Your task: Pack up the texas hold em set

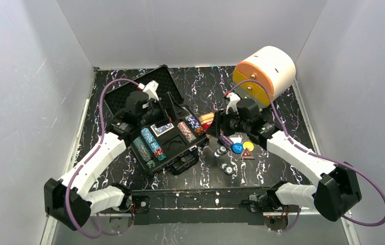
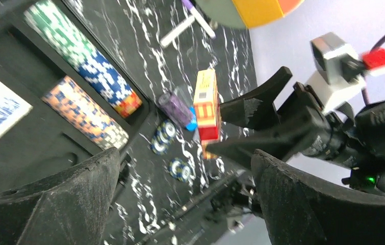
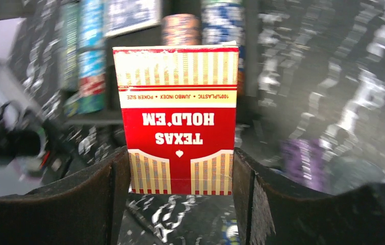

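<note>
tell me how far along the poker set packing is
Done: the chip rows and a blue card deck sit in the open case foam. In hand: the right jaws grip the red card deck, just beside the case. Left: stowing that deck, the loose chips and round buttons on the table, then closing the lid.

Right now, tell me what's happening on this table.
The right gripper is clamped on the red Texas Hold'em card deck, just right of the open black case. The left gripper hangs open over the case, holding nothing. Several chip rows sit in the foam; loose chips and round buttons lie on the table beside it.
</note>
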Motion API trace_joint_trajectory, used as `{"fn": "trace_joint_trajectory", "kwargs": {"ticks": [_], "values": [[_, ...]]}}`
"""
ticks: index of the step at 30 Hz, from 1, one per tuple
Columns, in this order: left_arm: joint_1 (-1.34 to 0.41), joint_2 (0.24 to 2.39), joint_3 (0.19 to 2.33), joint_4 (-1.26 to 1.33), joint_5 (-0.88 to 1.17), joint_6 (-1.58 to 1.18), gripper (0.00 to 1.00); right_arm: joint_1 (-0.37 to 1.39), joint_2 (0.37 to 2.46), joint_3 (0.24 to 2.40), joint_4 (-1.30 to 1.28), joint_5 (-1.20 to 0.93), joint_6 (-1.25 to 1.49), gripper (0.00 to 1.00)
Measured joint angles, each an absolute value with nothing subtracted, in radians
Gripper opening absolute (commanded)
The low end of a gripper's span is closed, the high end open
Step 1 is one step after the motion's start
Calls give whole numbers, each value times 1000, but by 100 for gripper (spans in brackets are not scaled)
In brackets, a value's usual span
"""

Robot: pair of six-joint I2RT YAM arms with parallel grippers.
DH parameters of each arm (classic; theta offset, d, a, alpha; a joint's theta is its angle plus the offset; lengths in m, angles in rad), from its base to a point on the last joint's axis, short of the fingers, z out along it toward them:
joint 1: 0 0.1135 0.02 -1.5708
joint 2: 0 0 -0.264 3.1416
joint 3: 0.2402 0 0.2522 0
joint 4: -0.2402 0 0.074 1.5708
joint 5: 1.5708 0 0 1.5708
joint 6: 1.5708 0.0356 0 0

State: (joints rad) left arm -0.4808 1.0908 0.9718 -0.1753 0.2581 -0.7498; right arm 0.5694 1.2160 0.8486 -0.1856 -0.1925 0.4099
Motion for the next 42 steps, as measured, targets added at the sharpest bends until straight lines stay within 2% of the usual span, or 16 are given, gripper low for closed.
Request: {"fn": "trace_joint_trajectory", "kwargs": {"ticks": [4,10,17,28,32,37,38,39,40,42], "values": [[-481,1158,968,-166,392,-841,98,680,1184,849,-114,-318,360,63],[-481,1151,921,-128,553,-920,97,773,1189,849,-64,-410,312,63],[-481,1053,802,-130,668,-989,86,819,1208,876,-60,-492,241,66],[-481,1001,764,-135,687,-1081,74,850,1238,907,-73,-542,163,66],[-481,999,759,-135,680,-1131,63,867,1238,907,-86,-527,130,66],[-481,982,706,-137,683,-1171,38,874,1243,914,-104,-523,75,65],[-481,979,693,-142,686,-1176,29,874,1247,919,-108,-523,65,65],[-481,977,680,-144,690,-1181,25,874,1252,924,-113,-523,52,66],[-480,976,671,-147,693,-1185,19,874,1257,929,-123,-524,39,67],[-480,971,662,-160,696,-1189,12,876,1268,944,-148,-526,20,76]]}}
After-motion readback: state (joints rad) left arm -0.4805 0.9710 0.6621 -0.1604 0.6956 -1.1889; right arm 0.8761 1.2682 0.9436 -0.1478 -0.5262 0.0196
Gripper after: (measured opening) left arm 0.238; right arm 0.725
